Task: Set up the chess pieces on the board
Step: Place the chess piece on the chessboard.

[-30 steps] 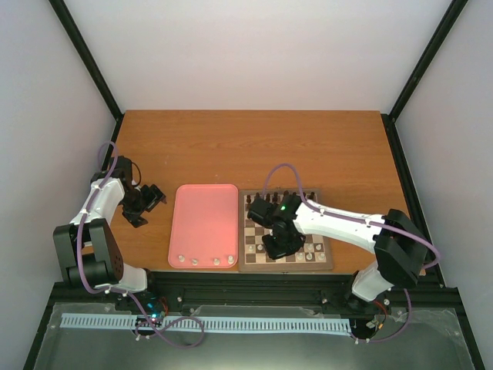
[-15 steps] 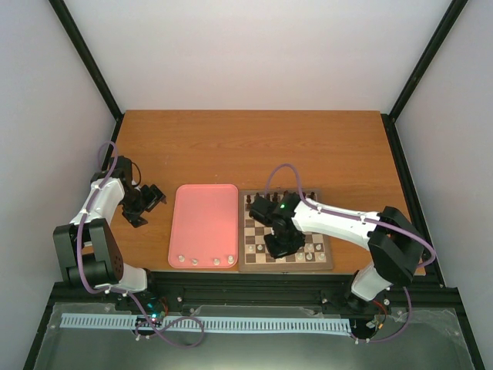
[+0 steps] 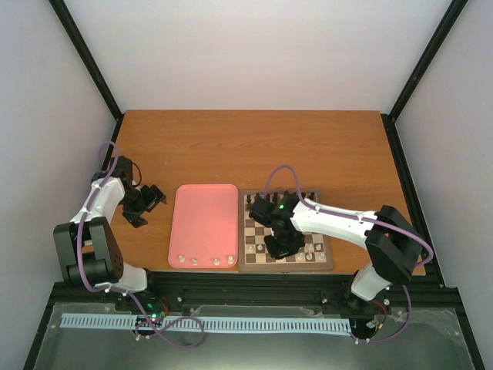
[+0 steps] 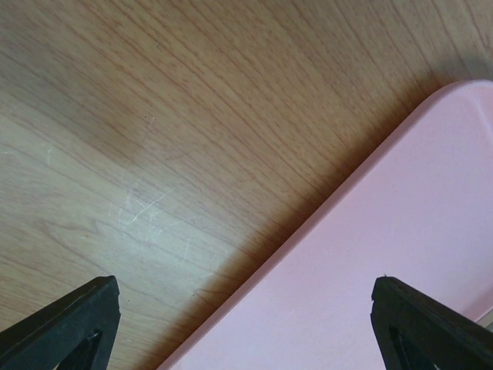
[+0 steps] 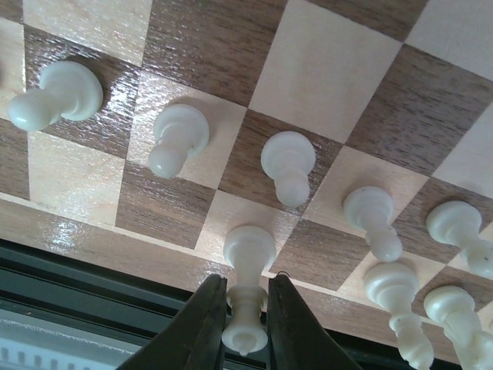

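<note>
The wooden checkered board (image 3: 250, 263) lies right of the pink tray (image 3: 203, 223). My right gripper (image 3: 280, 247) hangs over the board's near rows and is shut on a white chess piece (image 5: 248, 289), whose base rests on a cream square (image 5: 223, 223) of the nearest row. Several other white pieces (image 5: 286, 165) stand on the board's two near rows (image 5: 373, 220). A few white pieces (image 3: 196, 261) lie along the tray's near edge. My left gripper (image 3: 146, 202) is open and empty, left of the tray, over bare table (image 4: 139, 154) and the tray's edge (image 4: 400, 231).
Dark brown pieces (image 3: 266, 197) stand along the board's far rows. The black frame rail (image 3: 254, 285) runs just in front of the board's near border, also showing in the right wrist view (image 5: 92, 270). Orange wooden table (image 3: 254, 146) stretches behind the tray and board.
My right gripper has shifted slightly over the board's near rows, and the right arm's elbow has moved a little left. The left arm has not moved.
</note>
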`<state>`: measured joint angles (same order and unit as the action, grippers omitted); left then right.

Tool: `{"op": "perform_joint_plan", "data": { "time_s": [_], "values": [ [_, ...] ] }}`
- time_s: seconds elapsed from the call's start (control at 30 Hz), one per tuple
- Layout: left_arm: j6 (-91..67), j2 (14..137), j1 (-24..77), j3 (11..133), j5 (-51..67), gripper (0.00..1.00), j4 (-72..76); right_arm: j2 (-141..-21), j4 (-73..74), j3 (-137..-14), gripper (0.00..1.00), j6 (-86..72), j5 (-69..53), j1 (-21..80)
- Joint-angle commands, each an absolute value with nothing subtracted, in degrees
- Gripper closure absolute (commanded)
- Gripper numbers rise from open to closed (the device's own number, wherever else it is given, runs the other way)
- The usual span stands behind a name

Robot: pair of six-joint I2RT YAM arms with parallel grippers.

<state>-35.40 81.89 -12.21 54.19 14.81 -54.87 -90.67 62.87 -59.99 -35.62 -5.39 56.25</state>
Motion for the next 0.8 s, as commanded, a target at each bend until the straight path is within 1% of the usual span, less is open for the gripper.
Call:
{"op": "perform_joint_plan", "data": {
  "time_s": [0.0, 0.13, 0.47, 0.6, 0.77],
  "values": [
    [-35.68, 82.29, -12.09, 55.18, 14.70, 0.00, -54.32, -91.35, 61.55, -60.70, 0.84, -34.93, -6.18, 55.89],
    [-35.77, 82.39, -12.06, 55.20, 14.59, 0.00, -54.28, -90.12, 61.57, -61.04, 0.81, -34.89, -6.95, 55.90],
    [-35.77, 82.15, -12.06, 55.22, 14.58, 0.00, -54.33, -89.85, 61.71, -60.99, 0.80, -35.04, -7.29, 55.90],
    [-35.77, 82.00, -12.04, 54.96, 14.59, 0.00, -54.24, -89.15, 62.39, -61.62, 0.75, -35.16, -6.27, 55.90],
    [-35.77, 82.04, -12.09, 55.20, 14.66, 0.00, -54.32, -87.78, 63.77, -63.81, 0.73, -35.41, -5.80, 55.90]
  ]
}}
